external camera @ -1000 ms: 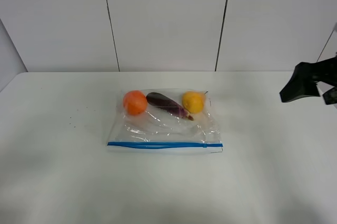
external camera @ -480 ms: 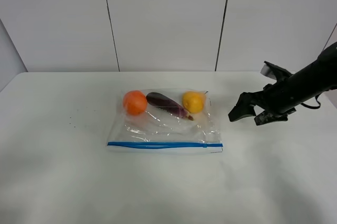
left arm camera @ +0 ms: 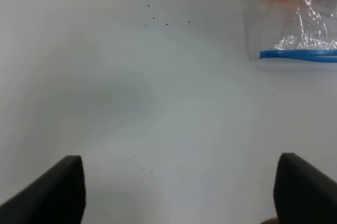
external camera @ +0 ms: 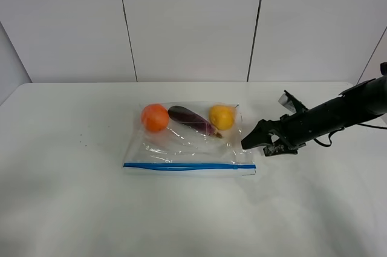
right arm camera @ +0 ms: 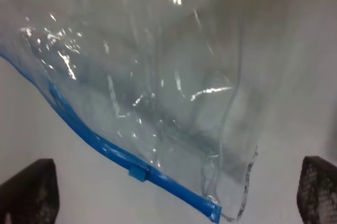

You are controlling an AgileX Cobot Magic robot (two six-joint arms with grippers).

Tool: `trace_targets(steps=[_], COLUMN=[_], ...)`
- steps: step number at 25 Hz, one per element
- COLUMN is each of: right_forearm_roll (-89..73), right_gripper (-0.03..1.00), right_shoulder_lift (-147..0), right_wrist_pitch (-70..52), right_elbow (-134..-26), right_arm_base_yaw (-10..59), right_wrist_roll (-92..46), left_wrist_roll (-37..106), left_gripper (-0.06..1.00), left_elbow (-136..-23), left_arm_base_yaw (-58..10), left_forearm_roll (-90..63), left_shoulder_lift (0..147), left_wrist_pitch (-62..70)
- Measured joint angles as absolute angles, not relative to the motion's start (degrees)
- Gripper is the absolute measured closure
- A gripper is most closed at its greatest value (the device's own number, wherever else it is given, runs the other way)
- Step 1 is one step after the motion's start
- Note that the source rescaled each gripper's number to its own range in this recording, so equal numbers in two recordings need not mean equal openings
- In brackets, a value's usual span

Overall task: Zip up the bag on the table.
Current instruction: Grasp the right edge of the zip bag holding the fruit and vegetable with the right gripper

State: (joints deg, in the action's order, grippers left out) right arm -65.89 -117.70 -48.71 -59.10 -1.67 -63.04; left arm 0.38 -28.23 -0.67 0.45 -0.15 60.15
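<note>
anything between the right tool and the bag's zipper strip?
Nothing visible. The right tool, open, is at the bag's right edge, near the right end of the blue zipper strip. The right wrist view shows the strip and its slider uncovered, with only bare table beside them.

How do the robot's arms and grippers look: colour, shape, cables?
The right arm is slim and black, with a thin black cable under it and a pale part near the wrist. The right gripper has black, blunt fingers with a mesh-like texture. Of the left gripper only dark fingertips show.
</note>
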Motion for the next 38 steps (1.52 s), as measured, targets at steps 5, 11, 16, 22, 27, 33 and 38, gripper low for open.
trace_targets(steps=[5, 11, 16, 22, 27, 33, 38], right_forearm_roll=[-73.3, -76.5, -78.1, -80.0, -80.3, -79.5, -78.8], right_gripper=[-0.03, -0.03, -0.03, 0.04, 0.08, 0.65, 0.97], right_shoulder_lift=[-121.7, -124.2, -124.4, -127.2, -127.6, -127.6, -127.7], right_wrist_pitch=[-53.3, -55.8, -56.6, -59.1, -59.7, -59.7, -60.3], right_elbow=[-59.1, -59.1, -59.2, -59.2, -59.2, -59.2, -59.2], right_arm_base_yaw=[-1.7, -1.7, -1.7, -1.7, -1.7, -1.7, -1.7], right_wrist_roll=[-70.1, -73.3, -74.9, -75.6, -75.7, -75.5, -75.3], left_wrist_roll=[0.4, 0.4, 0.4, 0.4, 0.4, 0.4, 0.4], left_gripper=[-0.06, -0.06, -0.06, -0.06, -0.06, -0.06, -0.06], left_elbow=[-28.2, -28.2, -28.2, -28.2, -28.2, -28.2, -28.2], left_arm_base_yaw=[-0.7, -0.7, -0.7, -0.7, -0.7, -0.7, -0.7], left_forearm_roll=[0.4, 0.4, 0.4, 0.4, 0.4, 0.4, 0.4], left_shoulder_lift=[-0.1, -0.1, -0.1, -0.1, -0.1, -0.1, -0.1], left_wrist_pitch=[60.1, 60.1, 60.1, 60.1, 60.1, 60.1, 60.1])
